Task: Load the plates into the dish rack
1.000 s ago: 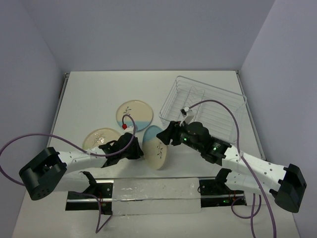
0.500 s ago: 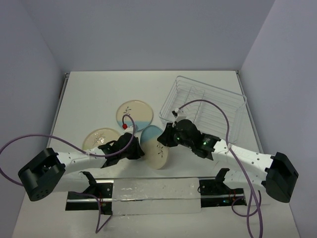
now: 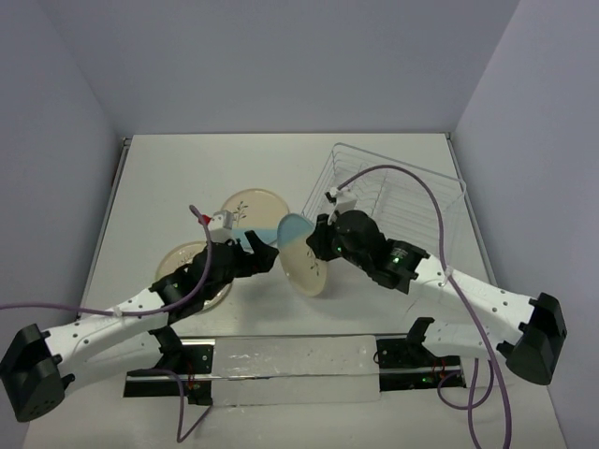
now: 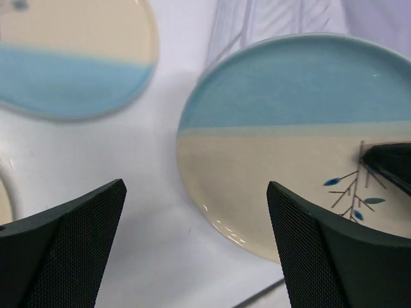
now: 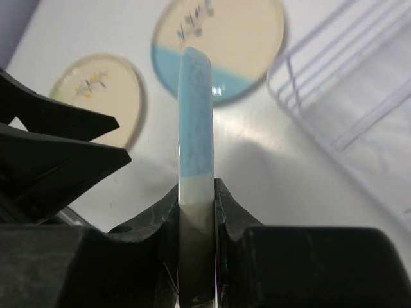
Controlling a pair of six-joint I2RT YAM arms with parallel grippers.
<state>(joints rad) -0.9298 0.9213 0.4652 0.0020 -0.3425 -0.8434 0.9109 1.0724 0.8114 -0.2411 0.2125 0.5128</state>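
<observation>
Right fingers (image 5: pixel 228 215) are clamped on the rim of the held plate (image 3: pixel 301 257), pinching the cream half by the sprig w/ the blue half pointing away from the wrist. Plate stands on edge & looks clear of the desk (image 3: pixel 168 178), just off the near-left corner of the dish rack (image 3: pixel 402 198), which sits at abt 2 o'clock from it. Left fingers (image 4: pixel 70 250) are spread wide w/ nothing btwn them, just beside the held plate at its 9 o'clock, facing its decorated side. Other two lie flat: blue-half plate (image 3: pixel 251 213) at abt 11 o'clock of the held one, cream-yellow plate (image 3: pixel 192 265) at abt 8 o'clock, partly under the left arm (image 3: pixel 112 313). Step in hand, as I read it: carry to rack & slot in. To do it well: keep the plate on edge and turn the wrist so the rim lines up w/ a gap btwn divider prongs. Go up first so the lower rim passes over the rack's near wall wire, then lower straight down & let go only once the rim rests on the floor wires. Grip is a shallow pinch on glossy ceramic (most of the plate hangs beyond the fingers), so slow wrist turns, no jerks. Room: rack shows no plates in it, so any slot should do; one near its 7 o'clock end means short travel. Tight spots: left fingers on one side, rack corner on the other, side wall (image 3: pixel 524 140) near the rack's 3 o'clock side, & purple cable (image 3: pixel 374 168) arching over the rack.
</observation>
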